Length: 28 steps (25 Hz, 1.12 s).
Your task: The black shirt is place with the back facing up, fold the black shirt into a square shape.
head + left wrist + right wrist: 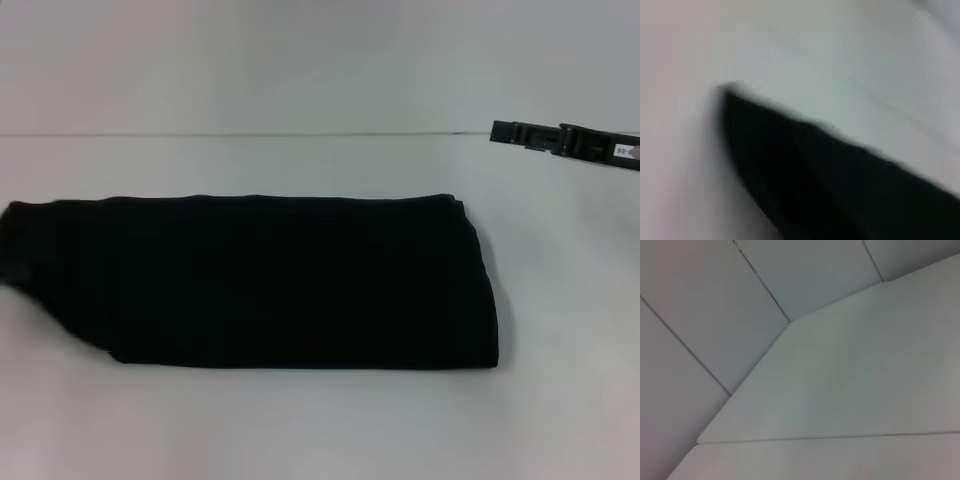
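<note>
The black shirt [260,280] lies folded into a long flat band across the middle of the white table [300,430], its left end running off the head view's left edge. The left wrist view shows a dark corner of the shirt [840,190] on the white surface, with no fingers in it. My right gripper [505,132] reaches in from the right edge of the head view, raised above the table far behind and right of the shirt, touching nothing. The left gripper shows at the head view's left edge, closed on the shirt's left end.
A white wall [300,60] rises behind the table's far edge. The right wrist view holds only the white table [865,365] and wall panels [715,315].
</note>
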### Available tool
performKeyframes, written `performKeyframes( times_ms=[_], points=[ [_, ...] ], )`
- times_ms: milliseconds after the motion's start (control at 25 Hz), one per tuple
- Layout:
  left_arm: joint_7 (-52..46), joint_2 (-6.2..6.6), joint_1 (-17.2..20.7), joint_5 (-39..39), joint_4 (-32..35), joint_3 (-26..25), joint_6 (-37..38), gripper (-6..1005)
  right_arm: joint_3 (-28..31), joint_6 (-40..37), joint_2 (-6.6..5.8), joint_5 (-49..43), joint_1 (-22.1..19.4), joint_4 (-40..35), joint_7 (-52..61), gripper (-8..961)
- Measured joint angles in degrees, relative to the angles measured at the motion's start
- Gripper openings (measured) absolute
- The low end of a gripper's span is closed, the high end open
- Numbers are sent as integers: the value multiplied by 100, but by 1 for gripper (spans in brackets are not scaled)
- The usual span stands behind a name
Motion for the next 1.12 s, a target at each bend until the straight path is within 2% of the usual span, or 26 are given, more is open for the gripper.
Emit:
performKeyframes(
  times_ms=[120,200,320,360,520,560,600,720,840,920,1120],
  points=[
    [218,16,-339,-785,-122,170,954,58,8,121,-31,9,-78,0,-11,869],
    [224,-96,-757,-1225,-269,509,1253,60,77,175,-66,25,-230,-29,-50,869],
    [202,-427,-1403,-1511,-510,1057,1142,64,223,142,-100,31,-359,-94,-62,869],
    [212,-586,-1635,-1539,-640,1271,1006,65,325,88,-129,31,-430,-118,-79,869],
    [288,-1157,-2357,-1597,-1287,2137,-85,71,702,-172,-302,35,-666,-148,-230,869],
    [317,-1229,-2456,-1640,-1453,2282,-334,72,784,-239,-351,33,-718,-148,-264,868],
    [469,-1279,-2604,-1853,-1898,2476,-739,73,826,-278,-386,32,-751,-148,-284,868],
    [1206,-1300,-2950,-2643,-3351,2671,-1830,77,886,-344,-527,32,-844,-143,-337,867],
    [2146,-1309,-3015,-3422,-4383,2530,-2605,81,883,-360,-585,16,-858,-135,-356,862],
    [2906,-1309,-2962,-3808,-4860,2275,-2691,84,857,-354,-591,-20,-853,-135,-380,859],
    [4042,-1311,-2762,-3840,-5455,1507,-2460,90,836,-270,-564,-272,-744,-83,-417,852]
  ],
)
